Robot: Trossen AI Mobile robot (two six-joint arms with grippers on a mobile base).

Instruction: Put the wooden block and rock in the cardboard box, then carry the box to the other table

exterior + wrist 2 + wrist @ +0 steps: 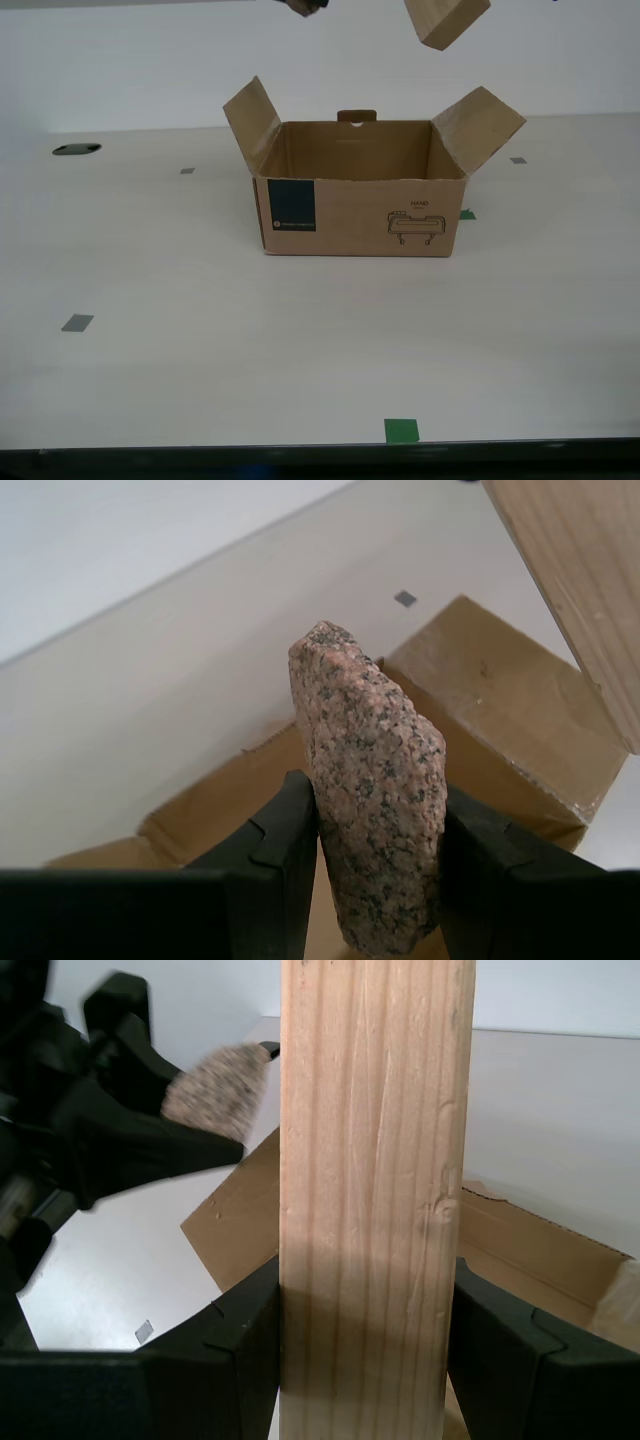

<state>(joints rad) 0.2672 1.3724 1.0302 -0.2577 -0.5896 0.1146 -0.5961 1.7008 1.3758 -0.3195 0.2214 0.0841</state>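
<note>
Green tape (401, 430) marks the pale table's (300, 350) near edge. Farther back, the cardboard box (360, 215) stands open (flaps splayed). Above it, my second gripper (378, 850) clamps the rock (370, 790); my first gripper (365, 1340) clamps the wooden block (370, 1190), apparently higher.

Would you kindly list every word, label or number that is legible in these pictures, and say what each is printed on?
"HAND": small print above the line drawing on the front of the cardboard box; a finer line beneath it is too small to read.
Dark navy label on the box front: a pale line of text near its bottom, too small to read.
The wooden block and the rock: no writing.
</note>
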